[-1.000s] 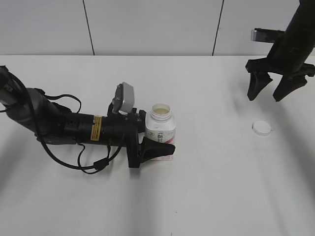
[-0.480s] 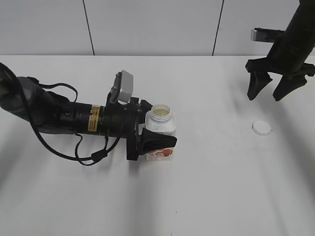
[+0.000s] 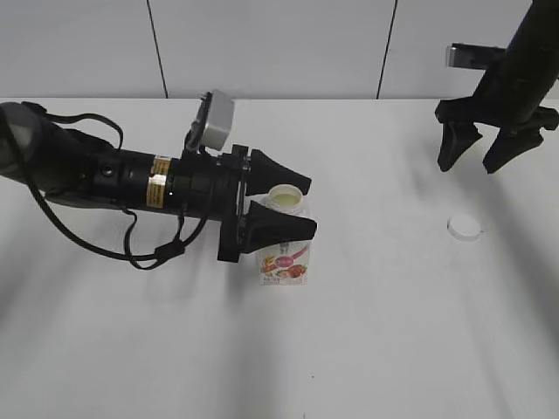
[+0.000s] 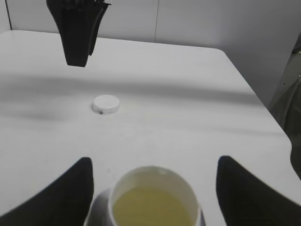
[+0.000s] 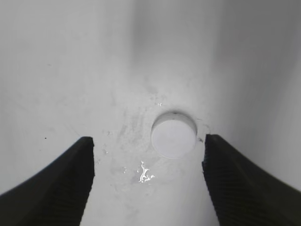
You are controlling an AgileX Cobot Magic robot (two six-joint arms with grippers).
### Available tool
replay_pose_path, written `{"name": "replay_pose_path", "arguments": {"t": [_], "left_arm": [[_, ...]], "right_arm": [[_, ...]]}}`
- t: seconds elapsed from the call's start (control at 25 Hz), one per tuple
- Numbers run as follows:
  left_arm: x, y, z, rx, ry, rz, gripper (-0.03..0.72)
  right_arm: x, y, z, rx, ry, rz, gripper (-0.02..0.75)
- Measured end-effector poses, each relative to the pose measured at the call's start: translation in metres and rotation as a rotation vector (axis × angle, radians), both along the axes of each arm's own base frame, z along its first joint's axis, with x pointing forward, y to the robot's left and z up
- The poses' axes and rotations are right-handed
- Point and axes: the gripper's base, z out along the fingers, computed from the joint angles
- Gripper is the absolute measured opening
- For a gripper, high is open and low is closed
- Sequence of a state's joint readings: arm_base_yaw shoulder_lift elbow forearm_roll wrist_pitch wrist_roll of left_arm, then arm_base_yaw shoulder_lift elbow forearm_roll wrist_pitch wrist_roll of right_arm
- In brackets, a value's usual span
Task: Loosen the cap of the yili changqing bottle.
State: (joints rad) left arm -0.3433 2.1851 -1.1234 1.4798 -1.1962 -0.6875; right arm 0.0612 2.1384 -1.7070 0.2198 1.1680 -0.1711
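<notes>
The yili changqing bottle (image 3: pixel 284 260) stands upright on the white table, its wide neck open and showing pale yellow drink. In the left wrist view the bottle mouth (image 4: pixel 150 202) lies between the fingers. My left gripper (image 3: pixel 310 207) is open, with one finger on each side of the neck and a gap on both sides. The white cap (image 3: pixel 464 228) lies flat on the table far to the right, and also shows in the left wrist view (image 4: pixel 105 104) and the right wrist view (image 5: pixel 173 134). My right gripper (image 3: pixel 476 150) hangs open and empty above the cap (image 5: pixel 150 188).
The white table (image 3: pixel 393 332) has a small wet smear (image 5: pixel 146 172) near the cap. A panelled wall runs along the table's far edge. The left arm and its cables (image 3: pixel 131 188) lie across the left side.
My left gripper has risen from the bottle's body to neck height, still open. The bottle's label now shows. The right arm has barely moved.
</notes>
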Motion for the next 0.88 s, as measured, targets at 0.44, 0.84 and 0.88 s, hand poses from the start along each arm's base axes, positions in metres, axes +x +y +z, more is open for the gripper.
{"name": "replay_pose_path", "arguments": {"t": [0.44, 0.84, 0.88], "left_arm": [[0.004, 0.002, 0.034, 0.009, -0.091, 0.048, 0.496], [0.037, 0.045, 0.071, 0.296, -0.285, 0.419, 0.496], [0.042, 0.053, 0.073, 0.366, -0.309, 0.496, 0.496]], "right_arm": [[0.012, 0.002, 0.028, 0.021, -0.069, 0.003, 0.566], [0.024, 0.005, 0.060, 0.052, -0.181, 0.000, 0.566], [0.025, 0.005, 0.062, 0.056, -0.189, 0.000, 0.566]]}}
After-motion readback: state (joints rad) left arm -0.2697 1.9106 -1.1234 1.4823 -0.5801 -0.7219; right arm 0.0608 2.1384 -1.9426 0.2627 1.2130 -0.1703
